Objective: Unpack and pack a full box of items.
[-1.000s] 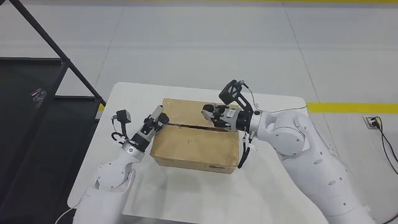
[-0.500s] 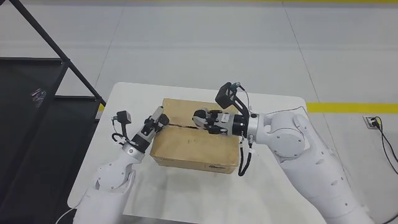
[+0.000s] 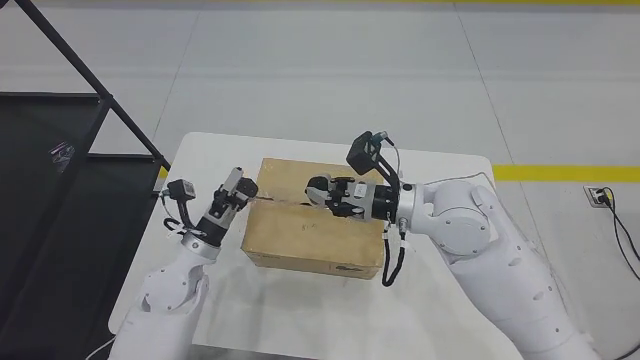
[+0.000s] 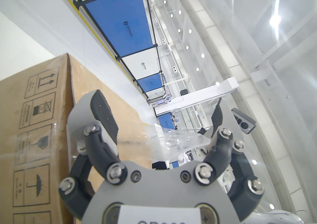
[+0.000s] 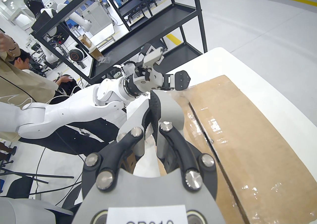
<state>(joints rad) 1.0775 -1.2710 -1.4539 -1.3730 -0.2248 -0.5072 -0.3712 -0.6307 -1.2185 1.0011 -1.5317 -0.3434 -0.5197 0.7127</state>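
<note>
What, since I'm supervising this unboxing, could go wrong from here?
The left claw stands open at the loose clear tape end, so it may shut on air or the tape may stick to a pad. The right claw is shut over the cardboard box seam; pulling might drag the box sideways.

Box [image 3: 300,235] interior, hidden from view

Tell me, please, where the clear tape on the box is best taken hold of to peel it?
Probably at the loose end of the tape, which stands crumpled off the box at the end of the seam, beside the open left hand. Come from that end and pinch the raised film, not the flat part stuck along the seam.
</note>
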